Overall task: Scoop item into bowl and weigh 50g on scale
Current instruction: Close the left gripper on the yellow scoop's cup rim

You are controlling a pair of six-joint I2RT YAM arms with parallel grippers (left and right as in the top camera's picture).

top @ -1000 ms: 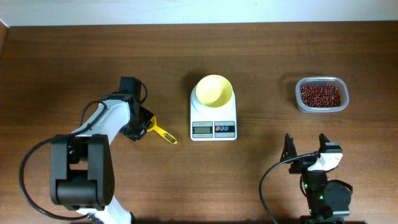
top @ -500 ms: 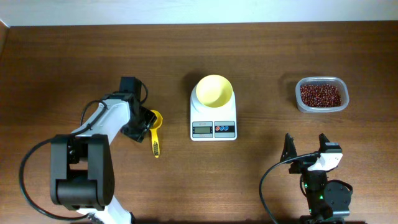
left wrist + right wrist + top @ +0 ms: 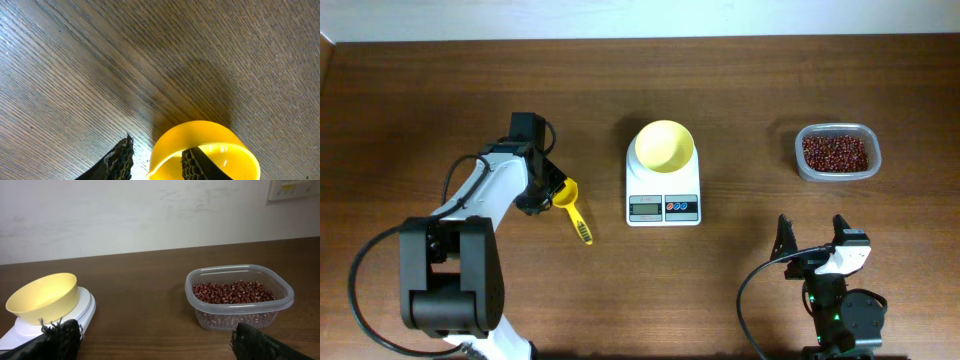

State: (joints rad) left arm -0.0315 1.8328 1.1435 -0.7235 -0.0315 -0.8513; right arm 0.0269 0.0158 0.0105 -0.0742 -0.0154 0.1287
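Left gripper (image 3: 156,150) part-open astride scoop (image 3: 566,194) rim, nothing clamped; handle (image 3: 580,228) at 5 o'clock. Risk: rim pinch lets scoop swivel, slip.
Bowl (image 3: 664,146) empty on scale (image 3: 663,208), 12 o'clock end.
Right gripper (image 3: 150,347) fully spread, empty.
Beans (image 3: 835,152) in tub (image 3: 804,168), 3 o'clock of bowl; long carry risks spillage.

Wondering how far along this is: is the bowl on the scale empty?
Empty: the bowl shows bare yellow inside; the beans lie in the tub.
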